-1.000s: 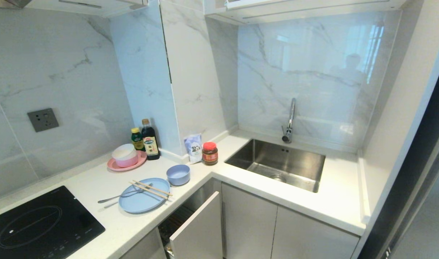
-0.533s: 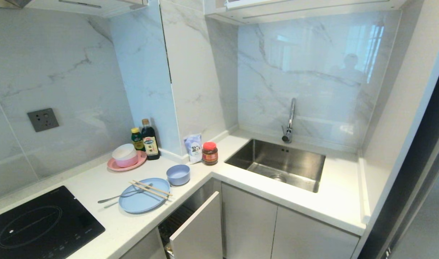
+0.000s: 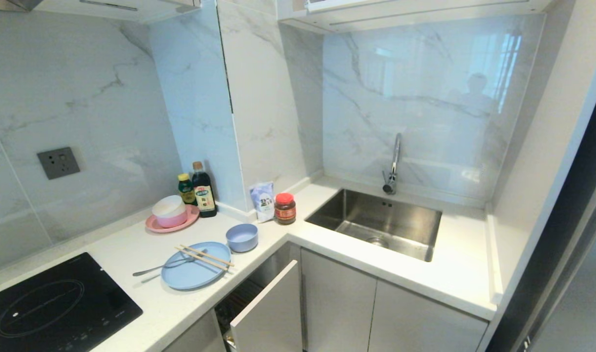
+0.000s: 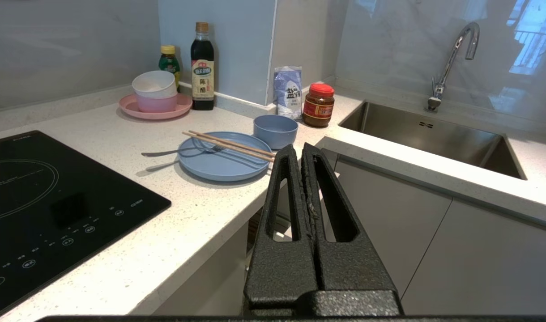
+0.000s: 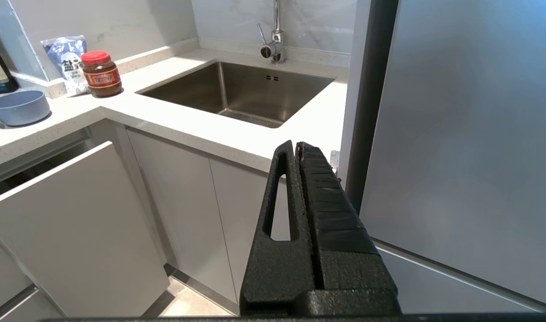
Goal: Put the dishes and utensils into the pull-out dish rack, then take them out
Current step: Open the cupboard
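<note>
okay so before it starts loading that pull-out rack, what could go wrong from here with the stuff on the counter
1. The chopsticks lie loose across the blue plate, one end past its rim, with the fork propped on it. Lifting the plate first would likely spill them.
2. That plate sits close to the counter edge, above the pull-out dish rack, so a nudge might push it off.
3. The rack looks only partly pulled out, so loading room may be tight.

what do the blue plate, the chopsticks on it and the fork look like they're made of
The blue plate looks like matte plastic: flat pale colour with no glaze shine, though matte ceramic is possible. The chopsticks look like light unfinished wood or bamboo: pale tan and dull. The fork looks like polished metal, likely steel: thin, silver, with bright glints along its handle.
</note>
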